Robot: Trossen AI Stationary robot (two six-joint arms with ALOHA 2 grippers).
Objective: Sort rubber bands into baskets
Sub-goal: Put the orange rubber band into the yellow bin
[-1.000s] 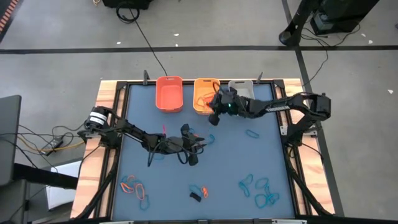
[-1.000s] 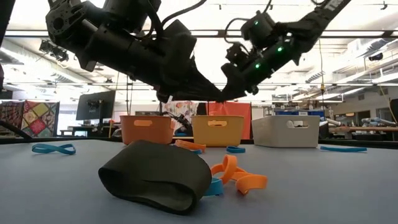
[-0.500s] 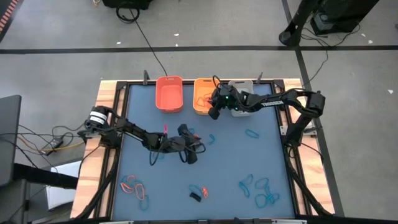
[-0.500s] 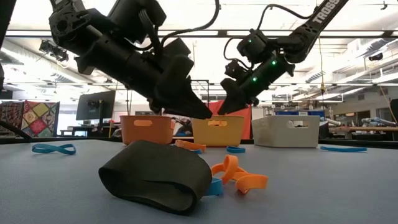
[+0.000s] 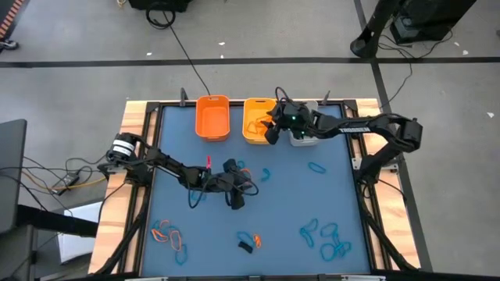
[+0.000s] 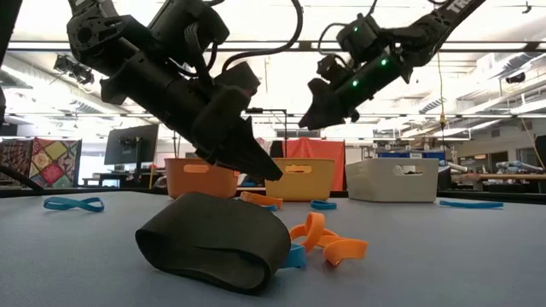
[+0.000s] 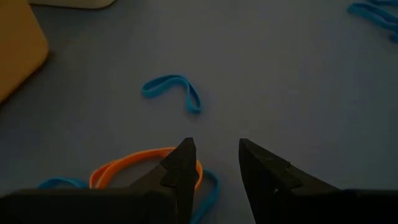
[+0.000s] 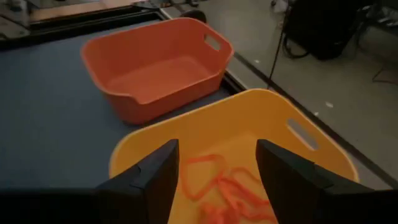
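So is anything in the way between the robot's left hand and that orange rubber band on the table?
Nothing visible blocks it. The left hand hangs open over the blue table, and the thin orange rubber band loop lies right by one finger, touching a blue rubber band. The curled blue loop farther off is clear of the path.

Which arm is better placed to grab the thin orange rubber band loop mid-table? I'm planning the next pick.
Left. The left gripper hangs open just over the thin orange rubber band loop; the right gripper is over the yellow-orange plastic basket, open.
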